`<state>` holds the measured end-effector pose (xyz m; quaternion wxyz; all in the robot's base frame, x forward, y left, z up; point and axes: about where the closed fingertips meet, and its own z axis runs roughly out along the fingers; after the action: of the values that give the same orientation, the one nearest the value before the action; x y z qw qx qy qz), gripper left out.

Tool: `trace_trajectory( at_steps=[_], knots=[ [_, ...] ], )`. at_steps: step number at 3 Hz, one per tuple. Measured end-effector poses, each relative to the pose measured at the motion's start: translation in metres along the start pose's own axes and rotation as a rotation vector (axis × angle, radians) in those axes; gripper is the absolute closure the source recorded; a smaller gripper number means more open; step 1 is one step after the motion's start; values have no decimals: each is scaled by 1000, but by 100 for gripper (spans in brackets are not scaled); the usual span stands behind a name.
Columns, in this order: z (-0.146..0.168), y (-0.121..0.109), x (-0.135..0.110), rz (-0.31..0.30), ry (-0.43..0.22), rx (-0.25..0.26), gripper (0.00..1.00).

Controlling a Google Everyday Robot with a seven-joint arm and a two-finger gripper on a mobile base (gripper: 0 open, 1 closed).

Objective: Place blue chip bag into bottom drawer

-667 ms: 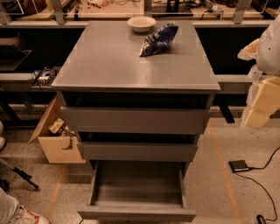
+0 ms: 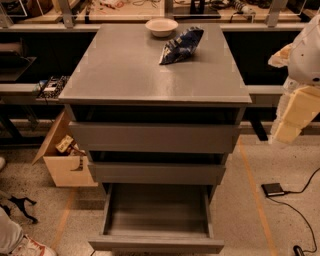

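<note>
From right of the grey metal cabinet (image 2: 125,75), the cream gripper (image 2: 289,125) (open or closed, I cannot tell) should rise over it and pinch the crinkled dark-blue foil chip bag (image 2: 181,46) lying at the rear of its top, clear of the white bowl (image 2: 161,26).

A robotics lab or workshop: far benches (image 2: 125,11) strewn with tools and cables, a grey metal cabinet (image 2: 125,75), a cardboard box (image 2: 65,169) of parts at left, tape lines (image 2: 255,185) on the speckled floor (image 2: 280,225), and the robot's gripper (image 2: 287,131) hanging at right.

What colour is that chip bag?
Chip bag: dark blue, white markings, camera view. Gripper hangs right of the cabinet.
</note>
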<state>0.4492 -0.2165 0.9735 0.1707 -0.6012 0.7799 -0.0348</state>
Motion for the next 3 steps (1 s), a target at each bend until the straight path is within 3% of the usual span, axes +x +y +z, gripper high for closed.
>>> trace_trajectory(
  at_steps=[1, 2, 3],
  knots=[
    [27, -42, -17, -9, -66, 29, 0],
    [60, -97, -41, 23, -93, 88, 0],
    [88, -154, -67, 107, -89, 187, 0]
  ],
)
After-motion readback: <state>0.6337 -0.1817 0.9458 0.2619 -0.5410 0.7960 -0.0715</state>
